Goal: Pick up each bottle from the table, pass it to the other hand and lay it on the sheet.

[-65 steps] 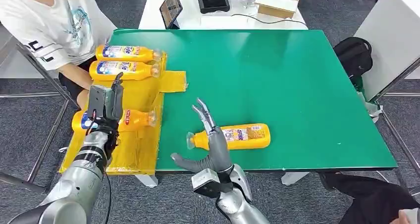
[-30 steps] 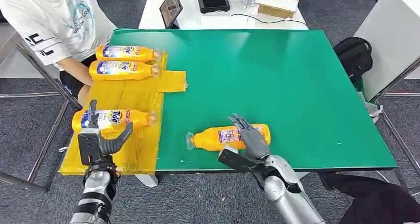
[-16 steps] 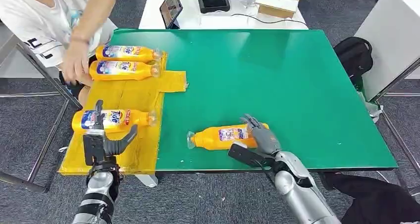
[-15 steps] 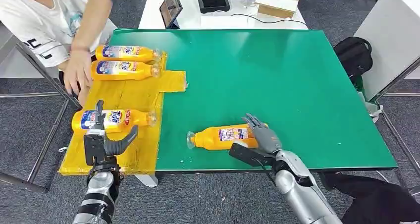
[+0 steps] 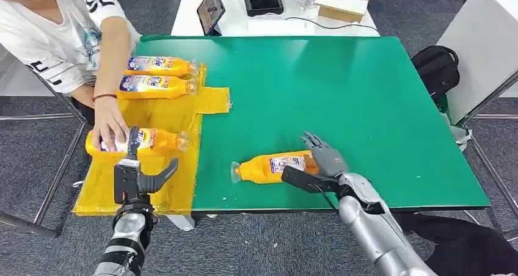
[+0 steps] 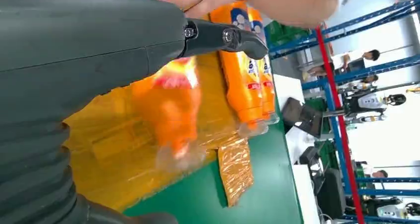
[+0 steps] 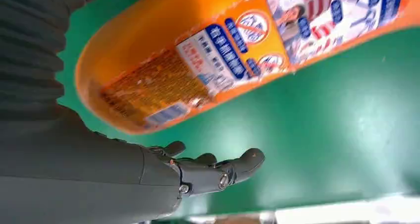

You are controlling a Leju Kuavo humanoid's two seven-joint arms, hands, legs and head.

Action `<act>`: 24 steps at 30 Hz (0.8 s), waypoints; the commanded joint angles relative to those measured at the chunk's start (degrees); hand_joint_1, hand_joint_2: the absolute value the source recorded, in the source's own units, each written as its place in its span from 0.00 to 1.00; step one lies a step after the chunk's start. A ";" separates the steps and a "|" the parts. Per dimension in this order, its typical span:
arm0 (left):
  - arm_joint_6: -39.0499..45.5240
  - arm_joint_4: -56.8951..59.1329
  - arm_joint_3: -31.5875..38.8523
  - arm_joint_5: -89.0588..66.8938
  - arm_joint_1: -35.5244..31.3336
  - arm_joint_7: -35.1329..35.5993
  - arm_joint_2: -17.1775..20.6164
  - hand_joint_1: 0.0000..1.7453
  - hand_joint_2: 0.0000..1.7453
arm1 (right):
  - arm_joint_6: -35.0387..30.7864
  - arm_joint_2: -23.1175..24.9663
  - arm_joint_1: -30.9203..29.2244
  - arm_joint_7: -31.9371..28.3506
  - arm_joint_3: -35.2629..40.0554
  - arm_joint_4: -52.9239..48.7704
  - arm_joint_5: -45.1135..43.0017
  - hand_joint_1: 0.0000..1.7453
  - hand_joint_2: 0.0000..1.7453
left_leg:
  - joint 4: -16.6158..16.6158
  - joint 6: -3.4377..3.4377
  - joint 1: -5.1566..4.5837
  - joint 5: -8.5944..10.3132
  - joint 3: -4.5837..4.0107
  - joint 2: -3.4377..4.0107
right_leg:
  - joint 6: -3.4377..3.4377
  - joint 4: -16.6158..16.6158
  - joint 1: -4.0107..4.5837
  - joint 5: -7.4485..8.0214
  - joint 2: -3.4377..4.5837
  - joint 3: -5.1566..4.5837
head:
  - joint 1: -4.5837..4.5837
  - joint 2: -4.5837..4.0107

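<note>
Reaching at the lone bottle (image 5: 276,167) lying on bare green table (image 5: 342,93), lower centre of the head view, cap end pointing left. Right hand (image 5: 321,164) sits at the bottle's base end, thumb low on the near side, fingers arched over the far side, spread wide and not closed; right wrist view shows the bottle's base just above the open fingers (image 7: 218,172) with green between them, so no grip yet. Left hand (image 5: 142,173) hovers at lower left over the yellow sheet (image 5: 162,114), fingers apart, holding nothing.

Risks, as I judge them: hand is at the very end of the bottle, not mid-body, so closing there may squirt it out or let it pivot and roll away across the table. Bottle is round and slick, a push before the fingers close would shove it left.

Second risk: a person's hand (image 5: 109,128) rests on the near sheet bottle (image 5: 146,140), right next to the left hand; lifting that arm for the handover could bump it. Two more bottles (image 5: 160,76) lie at upper left of the sheet
</note>
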 commanded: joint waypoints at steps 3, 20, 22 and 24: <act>-2.00 8.12 -1.61 1.58 -4.86 0.51 0.87 0.00 1.00 | 7.53 0.57 -10.18 -3.61 6.81 17.84 -6.98 0.00 1.00 | -0.04 0.05 0.01 -0.08 0.28 0.13 | -0.13 -0.05 0.05 -0.03 0.06 0.24 | -0.02 0.00; -4.25 12.60 -1.95 4.11 -6.79 2.18 0.72 0.00 1.00 | 14.20 -0.72 -18.14 -1.73 17.68 26.33 -5.24 0.00 1.00 | -0.03 0.05 0.01 -0.04 0.33 0.03 | -0.10 -0.04 0.04 -0.01 -0.03 0.30 | -0.02 0.00; -4.27 12.93 -1.90 4.29 -7.03 2.18 0.59 0.00 1.00 | 14.74 -0.97 -18.68 -1.66 18.39 26.61 -5.16 0.00 1.00 | -0.03 0.04 0.01 -0.02 0.32 0.00 | -0.08 -0.04 0.04 -0.01 -0.07 0.29 | -0.02 0.00; -4.49 13.59 -1.92 4.80 -7.42 2.19 0.50 0.00 1.00 | 14.87 -1.04 -19.00 -1.74 19.95 27.28 -6.10 0.02 1.00 | -0.03 0.04 0.01 -0.02 0.34 -0.01 | -0.08 -0.05 0.04 -0.01 -0.07 0.32 | -0.02 0.00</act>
